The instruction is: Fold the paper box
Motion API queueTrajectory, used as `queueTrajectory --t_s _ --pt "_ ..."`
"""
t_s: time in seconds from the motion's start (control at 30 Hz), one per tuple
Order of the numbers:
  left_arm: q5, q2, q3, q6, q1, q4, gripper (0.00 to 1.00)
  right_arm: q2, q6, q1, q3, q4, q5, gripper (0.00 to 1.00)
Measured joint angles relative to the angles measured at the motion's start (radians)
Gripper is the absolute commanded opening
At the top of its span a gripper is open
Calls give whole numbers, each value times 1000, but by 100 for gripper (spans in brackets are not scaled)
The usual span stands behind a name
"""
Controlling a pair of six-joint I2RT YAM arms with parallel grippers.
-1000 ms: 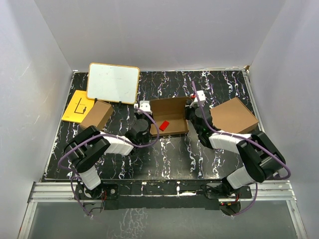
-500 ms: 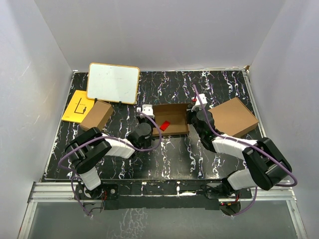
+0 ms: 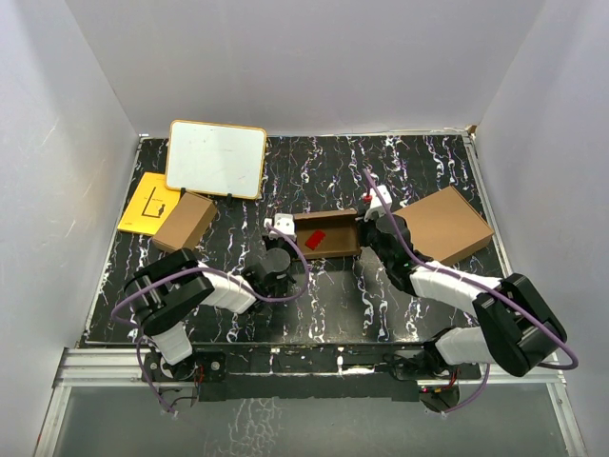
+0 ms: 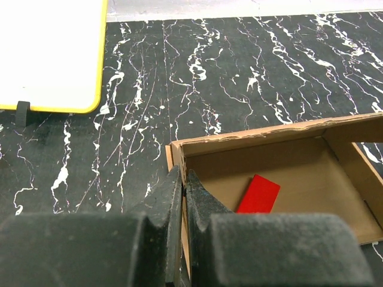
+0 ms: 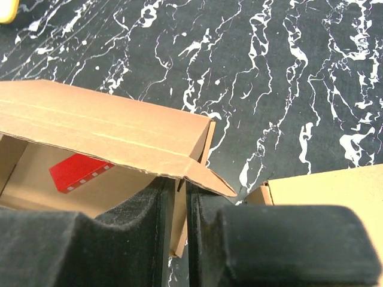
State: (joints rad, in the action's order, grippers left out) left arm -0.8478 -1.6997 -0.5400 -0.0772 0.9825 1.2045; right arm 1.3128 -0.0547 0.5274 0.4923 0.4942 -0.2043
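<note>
The paper box (image 3: pixel 328 236) is a shallow brown cardboard mailer at mid-table with a red card (image 3: pixel 315 239) inside. My left gripper (image 3: pixel 284 228) is shut on the left edge of the box's raised lid; in the left wrist view the jaws (image 4: pixel 182 179) pinch that thin edge, with the box (image 4: pixel 299 167) and red card (image 4: pixel 258 194) to their right. My right gripper (image 3: pixel 373 213) is slightly open around the lid's right edge. The lid panel (image 5: pixel 108 128) leans forward over the red card (image 5: pixel 78 170).
A larger brown box (image 3: pixel 445 224) lies right of the right gripper and shows in the right wrist view (image 5: pixel 326 185). A small brown box (image 3: pixel 185 221), a yellow sheet (image 3: pixel 146 203) and a whiteboard (image 3: pixel 216 158) are at the back left.
The box's back panel was already raised and now leans further over the tray. Both grippers have shifted slightly nearer, still at the lid's side edges.
</note>
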Motion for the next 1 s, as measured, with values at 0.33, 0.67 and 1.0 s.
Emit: queueTrajectory --t_s 0.33,0.67,1.0 --pt "2 18 19 -15 17 -28 12 -49 32 8 0 -112 33 22" --pt "53 75 58 -74 40 -105 45 -87 77 22 0 -213 88 50" --pt "130 293 110 -164 47 -277 67 -179 160 26 0 -344 118 90"
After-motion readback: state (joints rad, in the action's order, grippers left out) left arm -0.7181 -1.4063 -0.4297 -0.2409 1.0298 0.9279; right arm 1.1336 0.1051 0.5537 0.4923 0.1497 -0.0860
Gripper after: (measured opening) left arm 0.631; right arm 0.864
